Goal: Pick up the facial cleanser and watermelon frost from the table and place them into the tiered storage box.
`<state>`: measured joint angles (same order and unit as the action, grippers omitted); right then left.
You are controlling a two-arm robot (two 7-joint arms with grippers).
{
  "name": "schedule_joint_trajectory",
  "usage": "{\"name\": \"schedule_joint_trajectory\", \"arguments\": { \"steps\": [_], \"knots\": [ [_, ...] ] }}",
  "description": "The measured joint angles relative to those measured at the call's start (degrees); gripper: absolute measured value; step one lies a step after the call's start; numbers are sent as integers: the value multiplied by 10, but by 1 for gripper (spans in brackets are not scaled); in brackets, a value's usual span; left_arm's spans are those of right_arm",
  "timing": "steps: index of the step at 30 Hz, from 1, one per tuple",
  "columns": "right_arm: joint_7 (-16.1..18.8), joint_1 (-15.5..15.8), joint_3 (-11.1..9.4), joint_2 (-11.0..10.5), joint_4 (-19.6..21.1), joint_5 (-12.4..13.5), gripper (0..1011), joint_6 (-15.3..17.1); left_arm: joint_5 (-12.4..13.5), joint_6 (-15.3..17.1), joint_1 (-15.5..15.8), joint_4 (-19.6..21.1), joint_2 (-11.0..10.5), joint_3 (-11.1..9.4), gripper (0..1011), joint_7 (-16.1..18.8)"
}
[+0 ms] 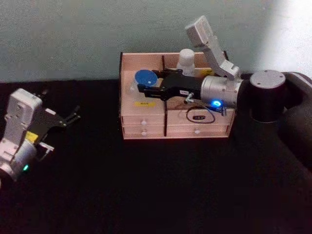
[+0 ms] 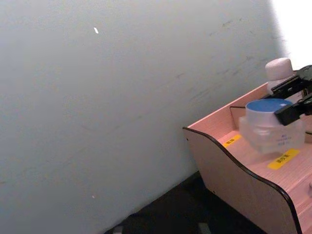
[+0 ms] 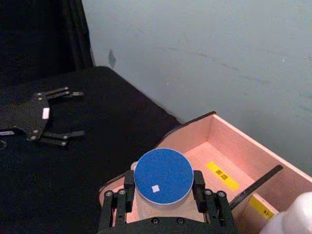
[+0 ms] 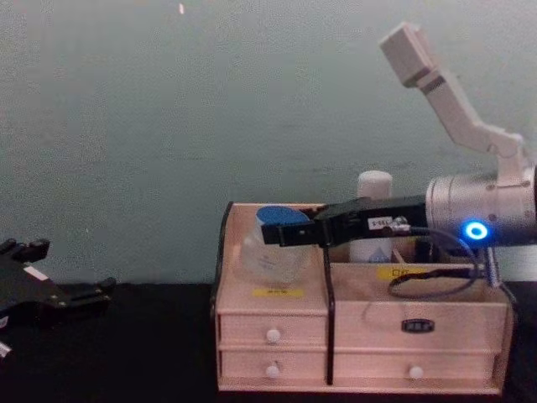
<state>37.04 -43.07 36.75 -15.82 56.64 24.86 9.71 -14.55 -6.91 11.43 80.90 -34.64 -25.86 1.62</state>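
done: facial cleanser (image 1: 185, 61) stowed in tiered storage box (image 1: 146, 124), 12 o'clock | watermelon frost (image 1: 145, 79) in its 9 o'clock compartment, right hand (image 3: 165, 197) closed around it | left: release | left hand (image 3: 73, 113) spread, idle, 9 o'clock on surface (image 1: 146, 195)

Head view: high, looks forward and down on table (image 1: 146, 195) and box (image 1: 144, 127).
Chest view: low, level, faces box front and wall (image 4: 168, 126).
Left wrist view: from the left, faces box end.
Right wrist view: close above jar (image 3: 163, 176).
Shared: box and jar, all four.
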Motion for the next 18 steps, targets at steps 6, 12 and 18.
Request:
{"name": "schedule_joint_trajectory", "arguments": {
  "steps": [6,12,18],
  "knots": [
    [-1,-10,-1,15,-28,-8,706,0,0,0,0,0,0,0,1001,0],
    [-3,-17,-6,25,-47,-14,706,1,0,0,0,0,0,0,1001,0],
    [-8,-21,-13,32,-62,-20,706,4,0,0,0,0,0,0,1001,0]
  ]
}}
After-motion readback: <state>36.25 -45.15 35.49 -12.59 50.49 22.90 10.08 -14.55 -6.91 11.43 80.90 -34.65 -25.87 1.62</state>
